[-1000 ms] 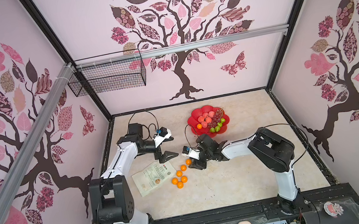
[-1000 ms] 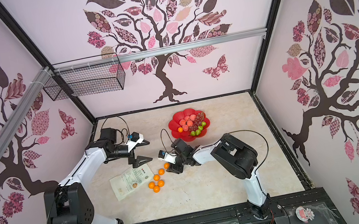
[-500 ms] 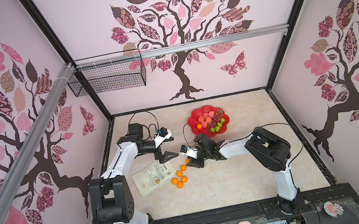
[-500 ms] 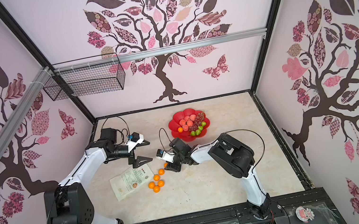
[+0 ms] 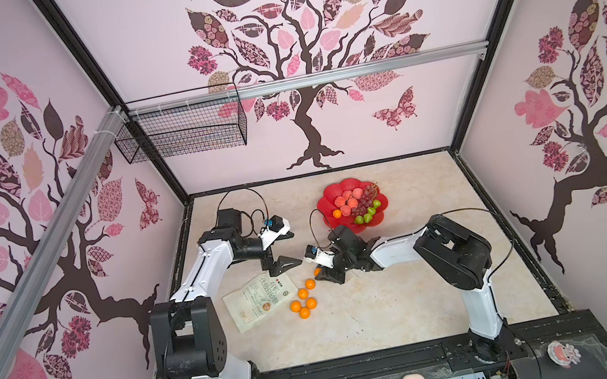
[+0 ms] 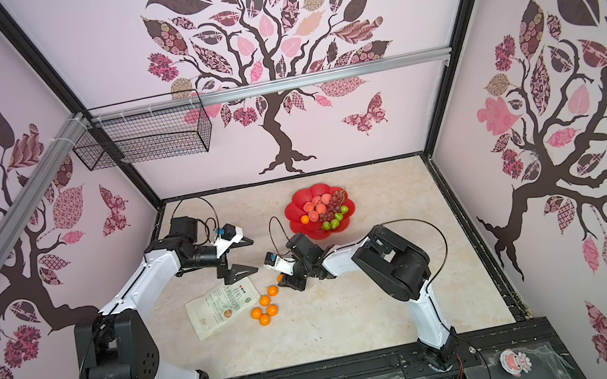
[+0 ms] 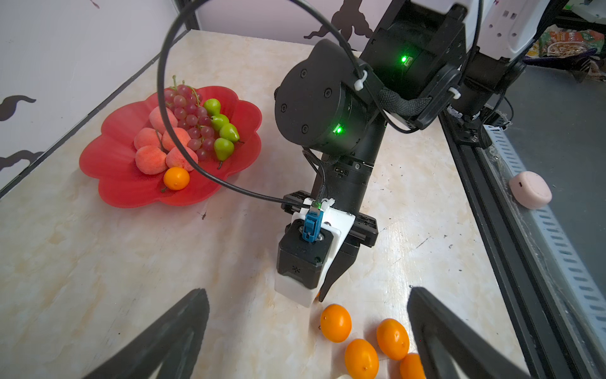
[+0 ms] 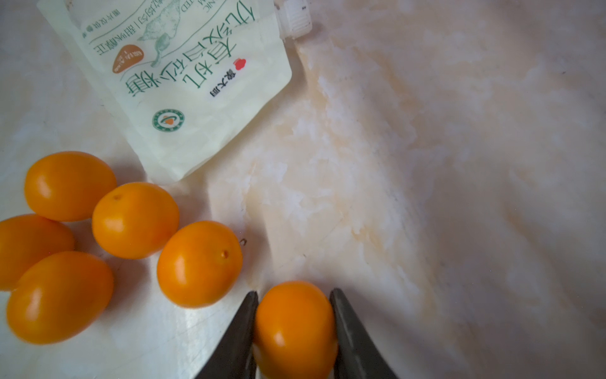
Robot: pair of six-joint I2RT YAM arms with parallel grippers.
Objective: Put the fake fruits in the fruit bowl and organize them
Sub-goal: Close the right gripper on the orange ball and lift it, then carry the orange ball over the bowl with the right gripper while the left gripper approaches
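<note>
Right gripper (image 5: 323,273) has slid a touch left and narrowed its jaws since a second ago; left gripper (image 5: 290,247) hasn't budged.

Top views: both show the right gripper (image 6: 285,280) low on the beige marble-look tabletop (image 5: 378,312), black fingers either side of the pinched orange (image 5: 316,271), a small round glossy plastic fruit half hidden under the wrist camera. Just beside it I count five loose oranges (image 5: 303,293) clustered at the corner of a flat white printed pouch (image 5: 260,299). The fruit bowl (image 5: 327,203), shallow glossy red plastic with scalloped petals, sits nearer the back wall, well apart from the cluster. In it: pink-red peaches (image 5: 348,201), a purple-red grape bunch (image 5: 366,196), green pears (image 5: 367,215) and a single orange (image 5: 337,213). Left gripper is by the pouch's back edge, jaws spread wide, nothing between them.

Left wrist: its own two black fingers (image 7: 177,331) stand far apart. Right gripper is nose-down on the tabletop between the fruit bowl (image 7: 114,170) and four visible loose oranges (image 7: 335,322); its grip is hidden from here by the camera housing.

Right wrist: clear view. Both fingertips (image 8: 244,325) press against opposite sides of the pinched orange (image 8: 295,328), so I read it as pinching. Five loose oranges (image 8: 135,220) lie near, not touching the pinched one; pouch (image 8: 183,82) lies flat past them
</note>
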